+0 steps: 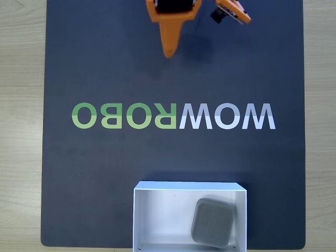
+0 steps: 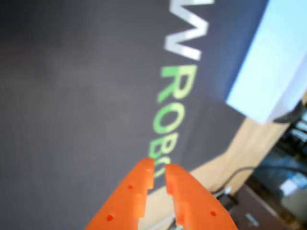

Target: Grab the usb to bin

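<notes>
Task judged complete: usb (image 1: 212,222) inside bin (image 1: 157,210), hand (image 2: 159,173) empty, nearly closed, well apart; next, park only.

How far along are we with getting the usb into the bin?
It looks done: the usb lies inside the bin, plain grey face up. Nothing is in hand; the gripper is nearly closed on nothing, up at the mat's far edge. Nothing visible is left.
</notes>
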